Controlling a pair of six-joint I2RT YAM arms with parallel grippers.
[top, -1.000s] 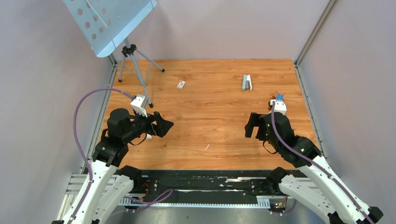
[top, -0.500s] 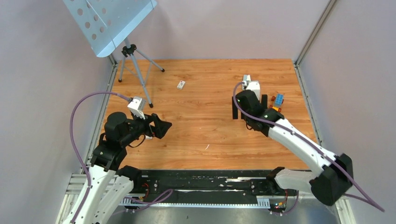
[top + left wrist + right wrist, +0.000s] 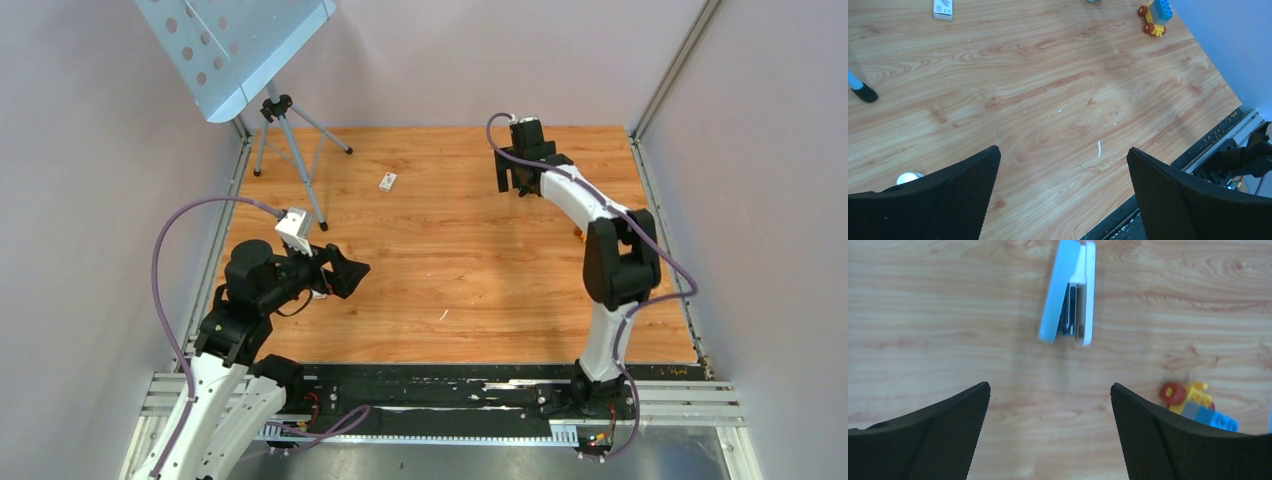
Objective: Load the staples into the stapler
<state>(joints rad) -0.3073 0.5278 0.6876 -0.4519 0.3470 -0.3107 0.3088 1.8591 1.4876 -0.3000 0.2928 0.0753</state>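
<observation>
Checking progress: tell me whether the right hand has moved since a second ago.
Yes. The right hand went farther out, now level with the white box.

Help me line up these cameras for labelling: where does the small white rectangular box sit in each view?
Top external: the small white rectangular box lies on the wooden table, slightly left of centre, right of the silver tripod.
Left wrist: top-left corner, cut by the frame edge.
Right wrist: not in it.
Shared landmark: the tripod's black foot, at the left edge in the left wrist view.
</observation>
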